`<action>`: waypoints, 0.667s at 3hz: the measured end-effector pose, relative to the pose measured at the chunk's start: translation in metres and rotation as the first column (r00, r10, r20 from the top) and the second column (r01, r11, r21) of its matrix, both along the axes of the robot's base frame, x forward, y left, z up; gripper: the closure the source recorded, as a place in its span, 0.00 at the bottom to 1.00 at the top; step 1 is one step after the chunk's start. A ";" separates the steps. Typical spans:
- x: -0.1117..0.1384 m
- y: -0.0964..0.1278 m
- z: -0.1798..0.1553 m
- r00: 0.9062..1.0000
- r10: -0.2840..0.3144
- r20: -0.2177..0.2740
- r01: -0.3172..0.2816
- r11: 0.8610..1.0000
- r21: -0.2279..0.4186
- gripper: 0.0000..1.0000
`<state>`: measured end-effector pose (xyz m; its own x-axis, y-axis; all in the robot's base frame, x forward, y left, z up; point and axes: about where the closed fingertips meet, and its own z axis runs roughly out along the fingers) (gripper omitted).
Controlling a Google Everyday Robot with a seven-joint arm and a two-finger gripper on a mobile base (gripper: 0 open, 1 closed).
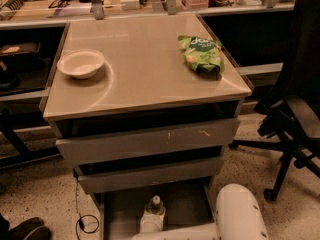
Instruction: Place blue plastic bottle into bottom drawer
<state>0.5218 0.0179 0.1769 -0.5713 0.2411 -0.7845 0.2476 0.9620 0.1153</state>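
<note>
Cabinet: a grey cabinet (150, 149) fills the middle of the frame. It has a flat tan top (145, 79) and three drawers under it.
Upper drawers: two drawers with scratched grey fronts sit one above the other, the first (147, 141) and the second (150, 175). Each has a dark gap above it.
Bottom drawer: the bottom drawer (187, 204) is pulled out at the lower middle of the frame. You can see its flat grey floor.
Bottle: the blue plastic bottle (155, 207) stands upright inside the bottom drawer, a bit left of the drawer's middle. Its white cap points up.
Gripper: the gripper (150, 227) is inside the bottom drawer, right by the low part of the bottle. It is pale like the bottle, so I cannot tell if it is open, closed or holding on.
Arm: a white arm (240, 216) comes in from the lower right. It has a big round part and reaches left along the bottom edge toward the bottle.
Bowl: a white bowl (80, 64) sits on the upper left of the tan top.
Bag: a green snack bag (202, 54) lies on the upper right of the top, near the right edge and well apart from the bowl.
Chair: a black office chair (295, 124) stands at the right side of the frame.
Cord: a thin black cord (82, 219) curls on the speckled floor at the lower left.
</note>
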 end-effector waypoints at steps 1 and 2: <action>0.000 0.000 0.000 1.000 0.000 0.000 0.000 1.000 0.000 0.35; 0.000 0.000 0.000 1.000 0.000 0.000 0.000 1.000 0.000 0.11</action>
